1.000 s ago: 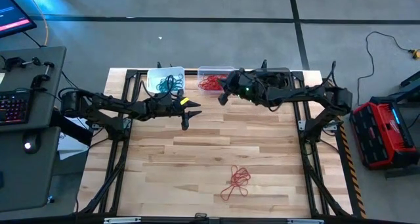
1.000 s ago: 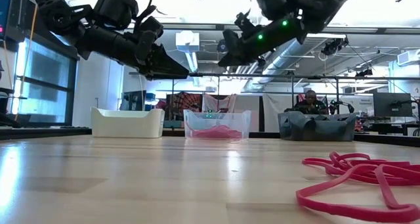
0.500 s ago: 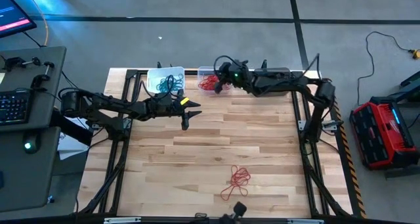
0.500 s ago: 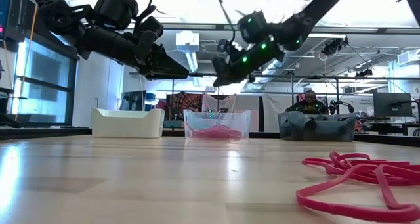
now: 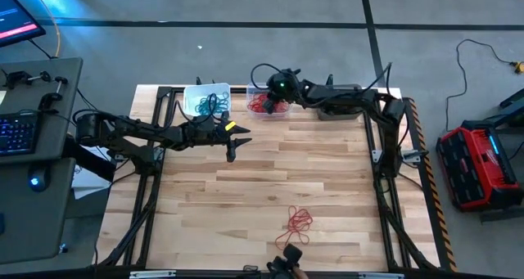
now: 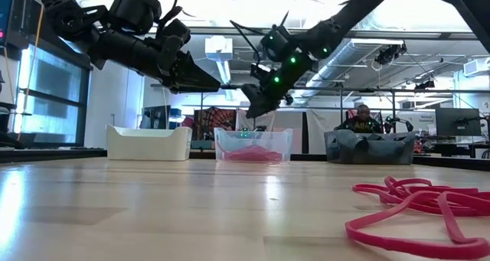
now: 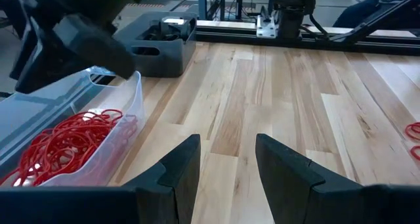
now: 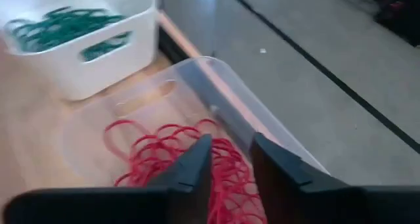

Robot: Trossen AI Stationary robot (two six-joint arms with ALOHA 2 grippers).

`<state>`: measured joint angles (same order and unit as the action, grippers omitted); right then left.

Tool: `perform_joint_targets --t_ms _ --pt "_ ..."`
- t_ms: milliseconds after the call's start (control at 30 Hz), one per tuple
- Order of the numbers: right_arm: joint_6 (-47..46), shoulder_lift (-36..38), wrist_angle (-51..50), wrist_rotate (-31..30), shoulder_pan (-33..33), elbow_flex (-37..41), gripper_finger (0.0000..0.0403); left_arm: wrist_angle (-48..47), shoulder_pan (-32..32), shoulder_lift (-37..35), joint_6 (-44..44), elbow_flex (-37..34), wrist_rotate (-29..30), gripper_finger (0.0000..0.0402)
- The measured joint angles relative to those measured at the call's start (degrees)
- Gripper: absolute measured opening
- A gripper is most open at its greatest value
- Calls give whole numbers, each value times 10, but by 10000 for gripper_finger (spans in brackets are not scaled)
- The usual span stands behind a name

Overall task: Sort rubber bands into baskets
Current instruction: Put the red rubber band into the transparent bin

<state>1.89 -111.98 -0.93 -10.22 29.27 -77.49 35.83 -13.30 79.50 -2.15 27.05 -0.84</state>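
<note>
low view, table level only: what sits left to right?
white basket → clear basket with red rubber bands inside → dark grey basket → loose red rubber bands on the table, nearest the camera.
</note>
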Motion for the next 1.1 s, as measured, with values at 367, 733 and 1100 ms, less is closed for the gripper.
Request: perform_joint_targets --t_ms 367,733,1100 --pt "41 38 -33 47 -49 43 12 0 0 0 -7 0 0 141" --pt "-61 214 46 17 -190 264 1 0 1 0 -11 0 0 141" --pt "-223 286 -86 60 -392 310 3 0 3 0 -9 0 -2 141"
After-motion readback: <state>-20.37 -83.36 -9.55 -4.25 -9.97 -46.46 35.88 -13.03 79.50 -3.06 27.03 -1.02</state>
